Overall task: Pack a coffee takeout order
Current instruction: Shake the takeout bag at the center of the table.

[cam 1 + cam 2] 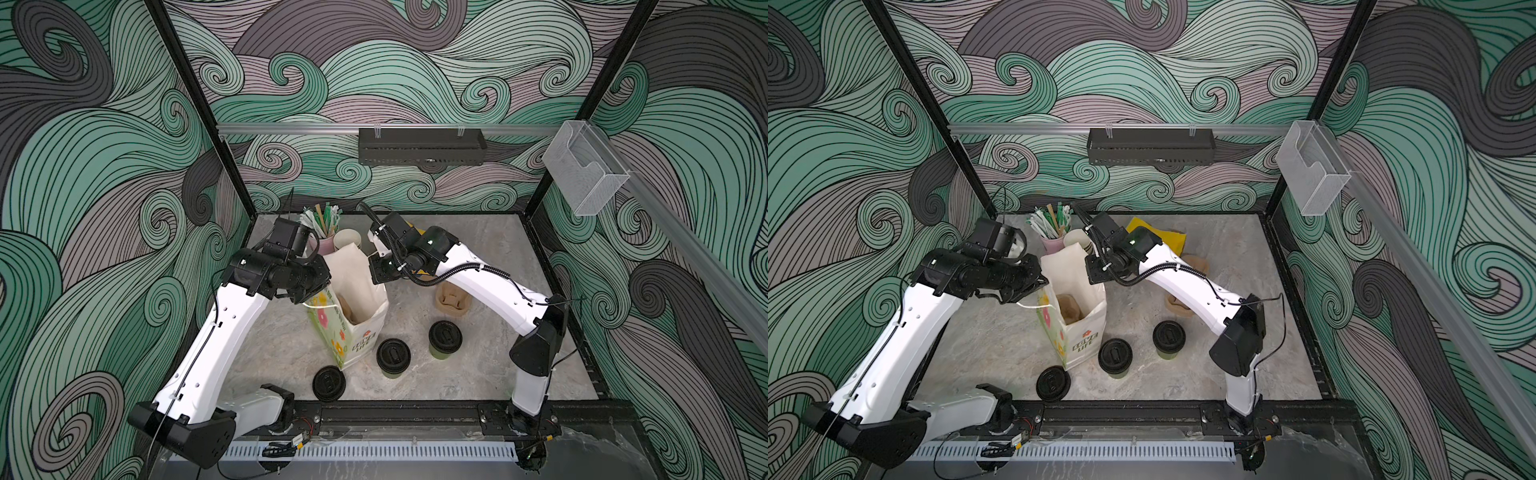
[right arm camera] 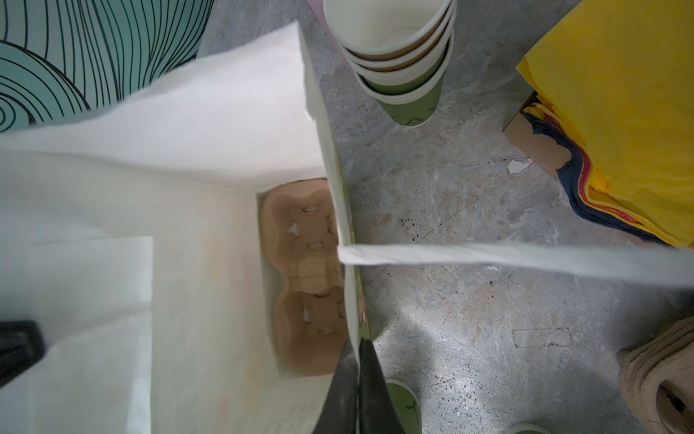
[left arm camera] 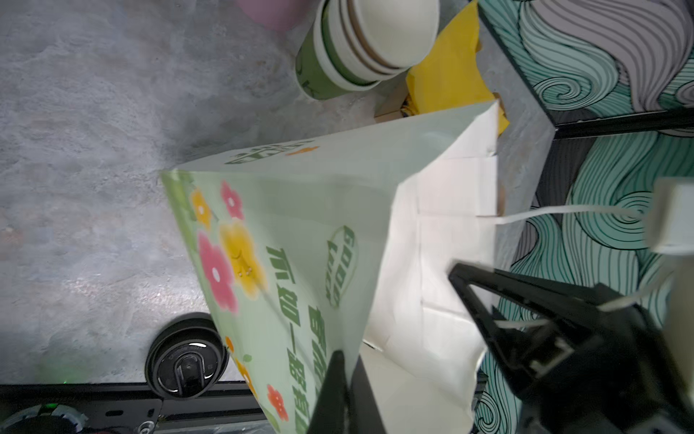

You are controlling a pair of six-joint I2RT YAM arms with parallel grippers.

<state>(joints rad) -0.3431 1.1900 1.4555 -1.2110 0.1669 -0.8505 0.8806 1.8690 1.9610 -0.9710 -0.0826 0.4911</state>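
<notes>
Paper bag (image 1: 353, 307) is clamped at opposite rims: left gripper (image 3: 343, 359) and right gripper (image 2: 356, 347) are both pinched tight on it. I'd spread the mouth gently and evenly, since thin rims tear. Lidded green cups (image 1: 393, 356) stand on the bench (image 1: 478, 374) just beside it, and a pulp carrier (image 2: 304, 278) sits inside.

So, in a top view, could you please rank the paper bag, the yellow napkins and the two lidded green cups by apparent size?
1. paper bag, clearly largest.
2. yellow napkins, though the right arm hides part.
3. lidded green cups: the two look alike, so no ranking between them.
</notes>
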